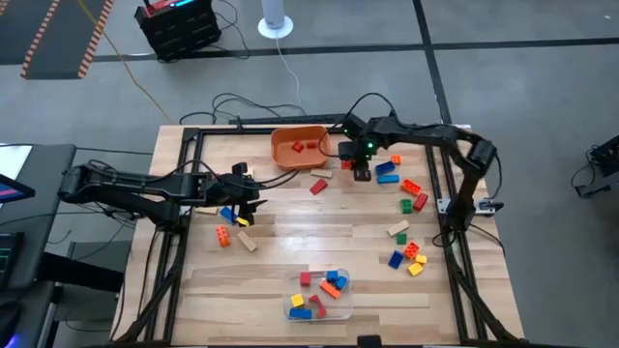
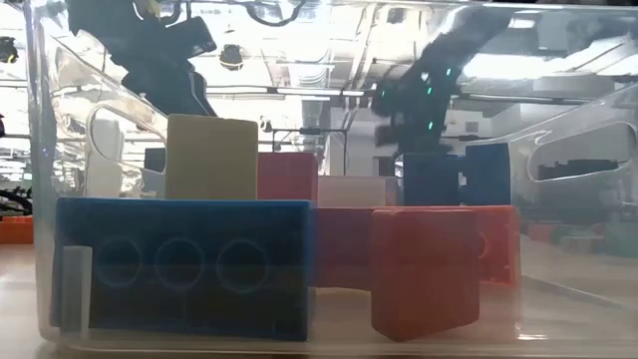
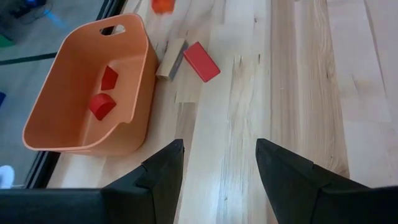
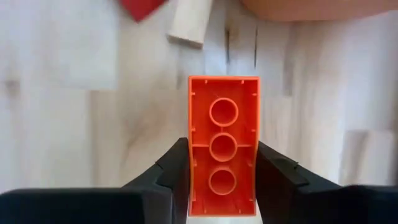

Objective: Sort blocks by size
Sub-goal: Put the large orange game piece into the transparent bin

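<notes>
your right hand [image 4: 222,171] grips a long orange plastic brick [image 4: 223,143] beside the orange plastic bowl [image 1: 299,147]; your left hand [image 3: 219,162] hovers wide over the wooden desk [image 1: 319,232].

Bare wood mid-table [image 1: 319,227], orange bowl [image 1: 298,147] at far edge, blocks [image 1: 406,193] crowding right

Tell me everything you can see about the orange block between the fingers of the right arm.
The orange block is a long rectangular toy brick of glossy plastic. Its hollow underside faces the wrist camera, showing three round tubes in a row and thin walls. It lies lengthwise between the right gripper's two dark fingers, which press its long sides. Light wooden table is behind it. From above, the gripper partly hides it, beside the orange bowl.
</notes>
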Controlling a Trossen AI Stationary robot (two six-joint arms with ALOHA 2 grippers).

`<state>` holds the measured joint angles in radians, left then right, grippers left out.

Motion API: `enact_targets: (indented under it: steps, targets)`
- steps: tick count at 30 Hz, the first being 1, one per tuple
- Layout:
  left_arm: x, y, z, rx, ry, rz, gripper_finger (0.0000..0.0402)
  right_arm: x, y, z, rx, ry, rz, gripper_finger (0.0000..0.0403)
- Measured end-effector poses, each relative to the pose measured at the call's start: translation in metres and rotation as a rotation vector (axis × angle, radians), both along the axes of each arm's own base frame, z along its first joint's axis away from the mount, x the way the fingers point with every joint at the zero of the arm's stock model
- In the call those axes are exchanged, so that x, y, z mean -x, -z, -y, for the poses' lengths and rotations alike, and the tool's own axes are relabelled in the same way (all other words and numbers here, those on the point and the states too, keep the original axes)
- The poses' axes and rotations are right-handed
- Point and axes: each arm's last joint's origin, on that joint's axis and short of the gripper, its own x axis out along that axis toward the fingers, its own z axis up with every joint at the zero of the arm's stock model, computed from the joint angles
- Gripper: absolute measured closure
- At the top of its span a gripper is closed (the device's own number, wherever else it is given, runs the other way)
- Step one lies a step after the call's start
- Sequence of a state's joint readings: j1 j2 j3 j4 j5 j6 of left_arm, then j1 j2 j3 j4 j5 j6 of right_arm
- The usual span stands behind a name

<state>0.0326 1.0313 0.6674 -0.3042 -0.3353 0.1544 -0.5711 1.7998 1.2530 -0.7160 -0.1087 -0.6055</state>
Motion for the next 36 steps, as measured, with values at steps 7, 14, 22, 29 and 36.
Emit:
enact_targets:
  steps: [7, 14, 22, 29, 36]
  targets:
    - [-0.001, -0.001, 0.0, 0.007, -0.005, 0.012, 0.0207, -0.012, -0.057, -0.068, -0.347, -0.281, 0.353, 0.0242]
    - [-0.002, -0.002, 0.0, 0.02, -0.017, 0.036, 0.0208, -0.038, -0.072, -0.165, -0.484, -0.587, 0.447, 0.024]
    - [-0.005, -0.005, -0.004, 0.014, -0.041, 0.08, 0.0208, -0.056, -0.045, -0.245, -0.583, -0.746, 0.367, 0.0239]
    - [-0.011, 0.007, -0.012, 0.06, -0.112, 0.04, 0.0208, -0.074, -0.005, -0.284, -0.649, -0.746, 0.304, 0.0239]
    - [0.002, 0.005, 0.011, 0.154, -0.068, -0.151, 0.0207, -0.076, 0.012, -0.304, -0.534, -0.592, 0.246, 0.0218]
